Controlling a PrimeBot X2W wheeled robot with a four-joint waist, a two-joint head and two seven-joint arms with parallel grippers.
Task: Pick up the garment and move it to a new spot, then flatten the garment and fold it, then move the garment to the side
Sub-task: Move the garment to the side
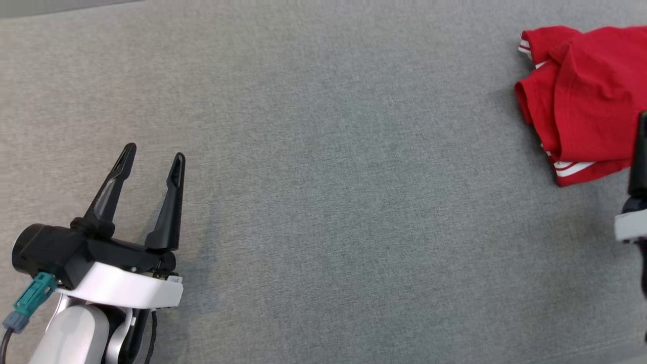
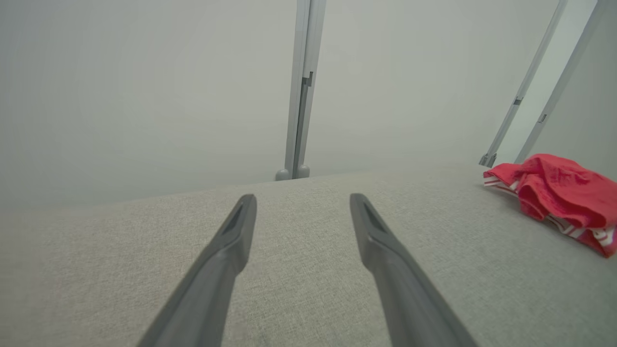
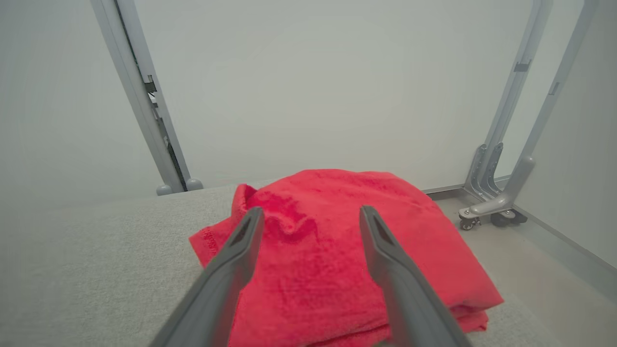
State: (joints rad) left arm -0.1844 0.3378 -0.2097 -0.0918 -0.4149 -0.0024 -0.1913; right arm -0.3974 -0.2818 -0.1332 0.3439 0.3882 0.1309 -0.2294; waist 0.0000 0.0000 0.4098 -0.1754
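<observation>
**Right jaws.** Two long dark fingers [image 3: 231, 270], spread wide, nothing gripped. They hang over the garment [image 3: 313, 260], whose red cloth shows between them and on either side. Whether the tips touch the cloth cannot be told.

**Left jaws.** Fingers [image 1: 169, 202] likewise wide apart and empty. They are held over bare counter [image 1: 323, 202], well apart from the garment, on its left.

**Garment.** Red, with white-striped trim at the hems, gathered in a rumpled, roughly folded bundle. It lies on the grey cloth-covered counter under the right jaws, and the counter's right edge runs just beside it.

**Frame posts** [image 3: 140, 96]. Grey metal, standing behind the garment against a pale wall.

**Castor foot** [image 3: 487, 209]. Metal, on the floor [image 3: 530, 274], beyond the garment and to its right.
</observation>
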